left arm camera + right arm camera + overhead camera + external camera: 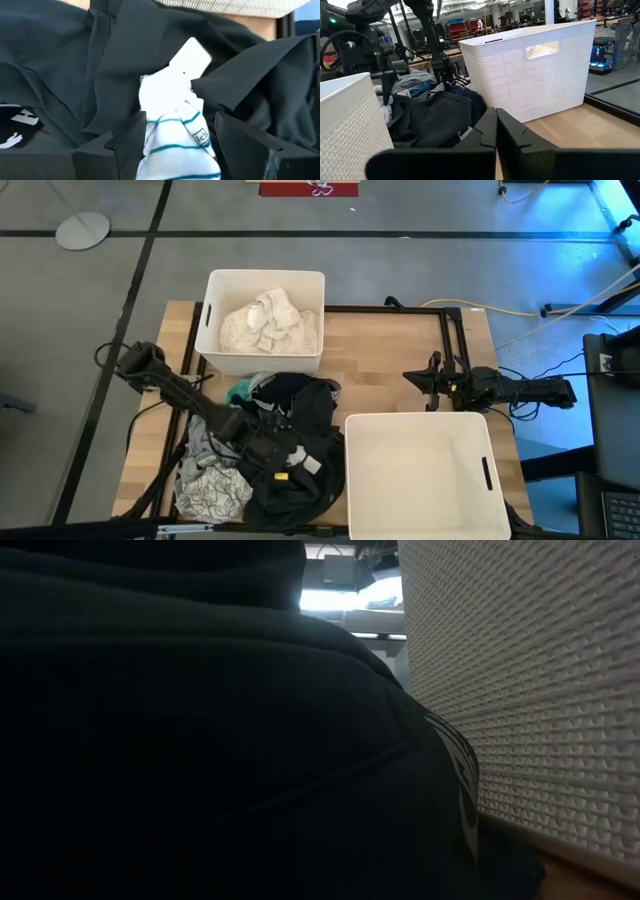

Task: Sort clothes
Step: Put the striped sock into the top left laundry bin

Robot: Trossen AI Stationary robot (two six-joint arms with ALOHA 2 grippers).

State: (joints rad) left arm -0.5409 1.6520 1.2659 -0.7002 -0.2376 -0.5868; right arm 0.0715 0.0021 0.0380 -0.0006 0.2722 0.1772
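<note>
The clothes lie in a heap (270, 455) on the table's near left: black garments (75, 65), a teal piece (240, 391) and a white one with grey print (212, 492). My left gripper (288, 464) is low over the heap, slanting down and open. Its fingers stand on either side of a white, teal-striped piece (175, 135) that lies on the black cloth under a white tag (192, 57). My right gripper (496, 131) is shut on nothing and waits level at the table's right (432, 382). In the low view, black cloth (200, 740) hides most of the scene. My left gripper's open fingers (125, 145) come down on a slant, one on each side of the white striped piece (150, 125). Whether either finger touches it I cannot tell.
A white bin (212, 310) holding white clothes (268, 322) stands at the table's far side. A second white bin (490, 470), nothing showing inside, stands at the near right, close against the heap. Bare wood (385, 345) lies between the two bins.
</note>
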